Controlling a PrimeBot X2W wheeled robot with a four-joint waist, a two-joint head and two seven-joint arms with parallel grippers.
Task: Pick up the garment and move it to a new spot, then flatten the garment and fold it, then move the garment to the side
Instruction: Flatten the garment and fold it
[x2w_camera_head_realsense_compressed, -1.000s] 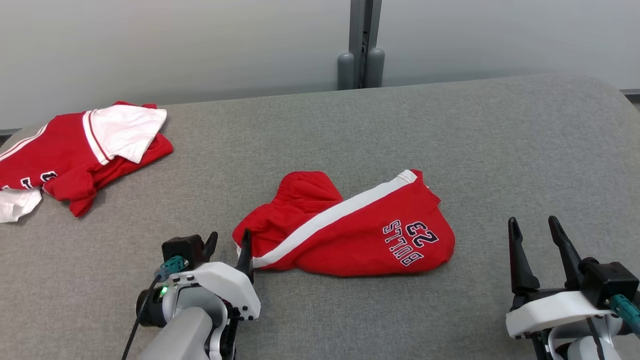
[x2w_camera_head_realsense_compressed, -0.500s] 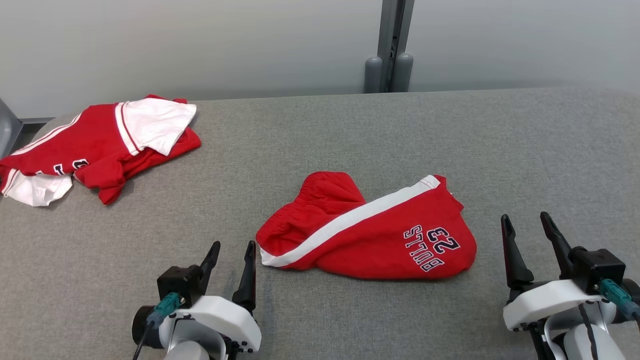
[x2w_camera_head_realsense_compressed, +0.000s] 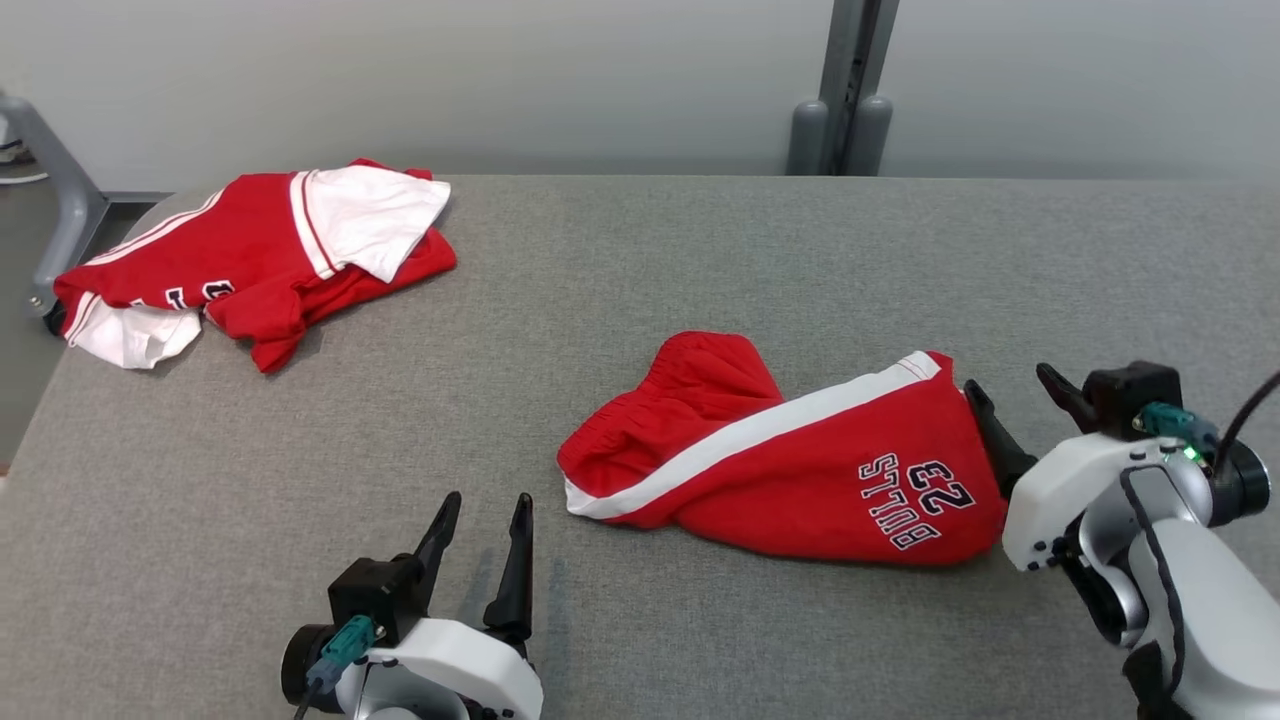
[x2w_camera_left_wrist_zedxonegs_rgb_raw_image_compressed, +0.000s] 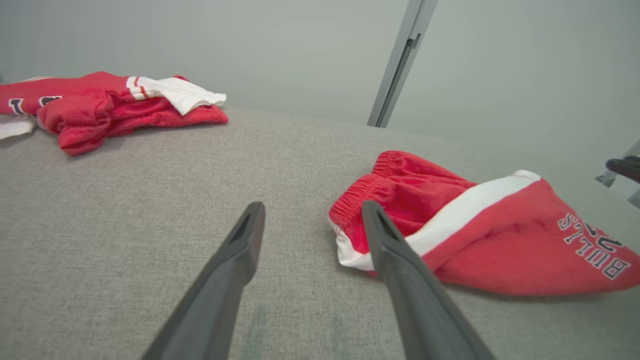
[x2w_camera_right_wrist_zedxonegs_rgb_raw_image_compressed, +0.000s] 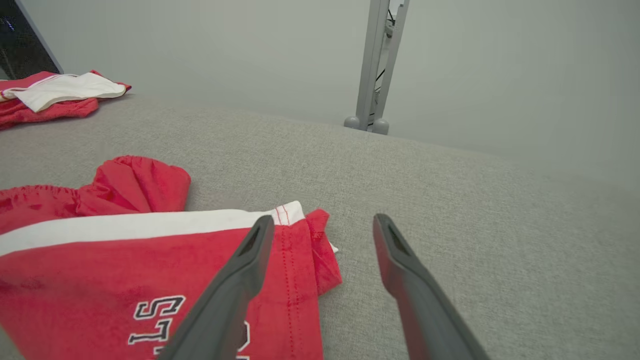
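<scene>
A grey, cloth-covered tabletop (x2w_camera_head_realsense_compressed: 700, 270) runs across the head view, its left edge and rounded far-left corner showing. On that corner lies a crumpled pile (x2w_camera_head_realsense_compressed: 250, 250) of red cloth with white panels and thin stripes. Dark lettering shows partly on its left side, too folded to read. One white flap lies on top at the right; another sticks out at the lower left. Behind stands a plain pale wall (x2w_camera_head_realsense_compressed: 500, 80). A grey metal post (x2w_camera_head_realsense_compressed: 850, 70) rises against it, right of middle, with two rounded grey caps (x2w_camera_head_realsense_compressed: 808, 135) at its foot. At far left a grey tubular leg (x2w_camera_head_realsense_compressed: 50, 155) slants down toward the floor (x2w_camera_head_realsense_compressed: 15, 400).
</scene>
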